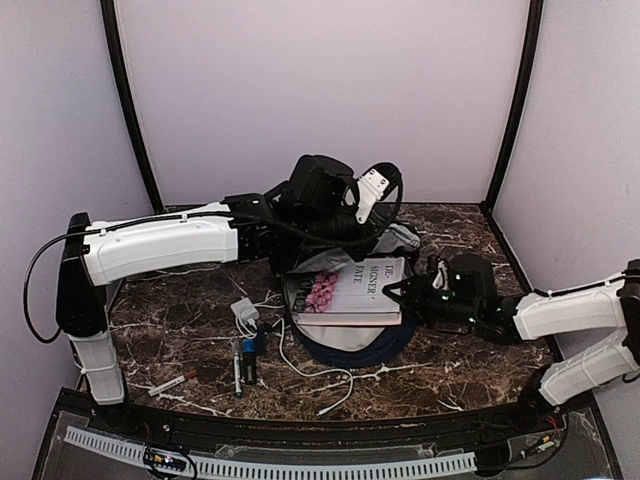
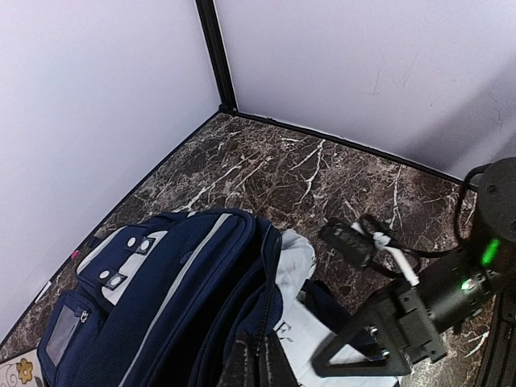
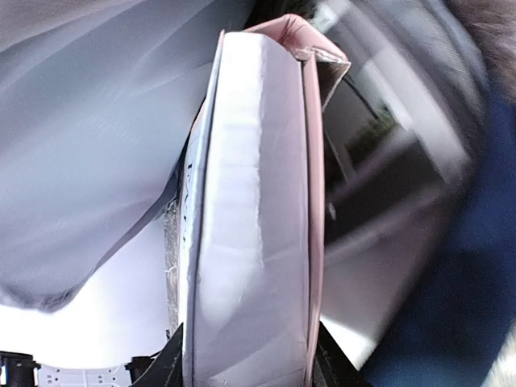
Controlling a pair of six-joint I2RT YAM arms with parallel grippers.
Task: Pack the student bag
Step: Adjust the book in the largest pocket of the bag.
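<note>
The student bag (image 2: 161,298) is navy with white trim and lies on the table with its mouth held up. Its lower rim shows in the top view (image 1: 345,345). My left gripper (image 2: 260,364) is shut on the bag's zipper edge and holds the opening up; in the top view it (image 1: 332,232) is over the bag's far side. A white book (image 1: 355,290) with pink flowers on its cover lies half inside the opening. My right gripper (image 1: 405,295) is shut on the book's right edge. In the right wrist view the book's page edge (image 3: 250,242) fills the gap between the fingers.
A white charger with its cable (image 1: 245,312) lies left of the bag. Pens and a blue item (image 1: 243,362) lie near the front, and a red-tipped pen (image 1: 170,383) lies at front left. Walls close in three sides.
</note>
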